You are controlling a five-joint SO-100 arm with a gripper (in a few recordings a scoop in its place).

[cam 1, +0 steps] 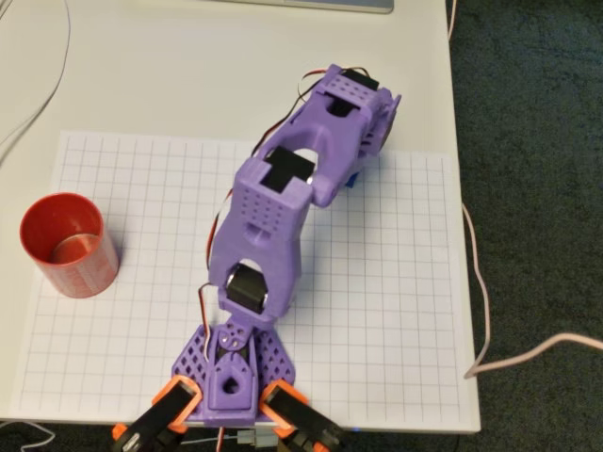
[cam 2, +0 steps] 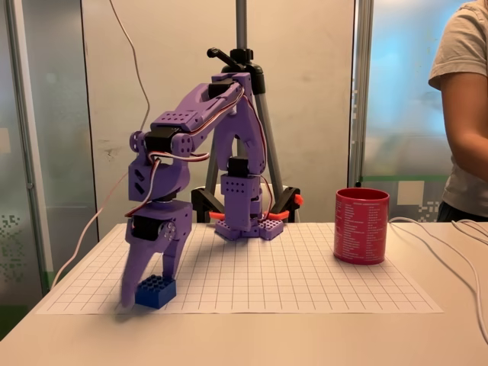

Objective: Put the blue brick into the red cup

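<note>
In the fixed view the blue brick [cam 2: 156, 292] rests on the gridded sheet at the front left. My purple gripper [cam 2: 147, 288] stands over it, fingers pointing down on either side of it and still open. From overhead, just a blue sliver of the brick [cam 1: 354, 179] shows under the arm's wrist, which hides the fingers. The red cup [cam 1: 68, 243] stands upright and looks empty at the sheet's left edge in the overhead view. In the fixed view the cup [cam 2: 361, 226] is on the right, far from the brick.
The white gridded sheet [cam 1: 396, 311] covers the table, and the arm's base [cam 1: 231, 367] is clamped at its far edge in the fixed view. Cables trail off the table's right side [cam 1: 480, 282]. A person [cam 2: 465, 114] stands behind the table's right end, beside a tripod [cam 2: 242, 53].
</note>
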